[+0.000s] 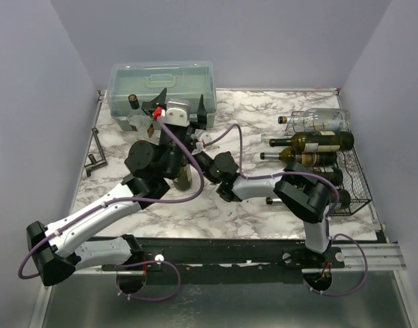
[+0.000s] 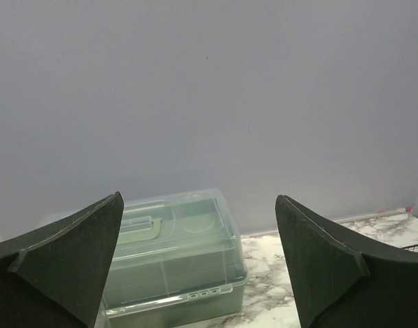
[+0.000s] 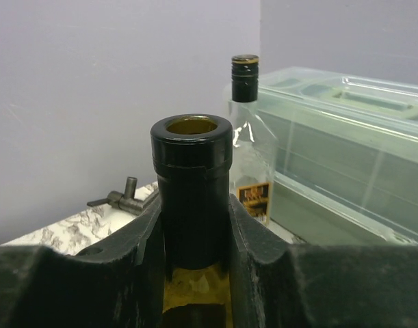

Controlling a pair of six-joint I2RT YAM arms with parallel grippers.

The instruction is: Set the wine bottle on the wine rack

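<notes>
Wine bottle (image 3: 191, 157): dark glass with an open mouth, standing upright near the middle of the table (image 1: 256, 133). It is well apart from the rack (image 1: 354, 186) and is not on it.
Right gripper (image 3: 193, 205): fingers clamped on the neck of the wine bottle just under the lip, one finger on each side, both touching the glass.
Overhead view: the wine bottle (image 1: 184, 180) shows only as an olive strip beneath the left arm (image 1: 92, 222). Its base is probably on the table.
Left gripper (image 2: 198, 198): fingers spread wide with nothing between them. It is raised above the table in front of the box (image 2: 174, 260) and faces the box and the back wall.
Box: translucent grey-green, with a handle moulded into the lid, at the back left of the table.
Clear bottle (image 3: 250, 164): black cap and a small dark label, upright just beside the box's near left corner.
Rack: black thin wire, at the right edge of the table.
Racked bottles (image 1: 318, 141): they lie on their sides with necks pointing left, a clear one on top and dark ones below it.
Metal part (image 1: 96, 160): small and grey, lying on the table near its left edge.
</notes>
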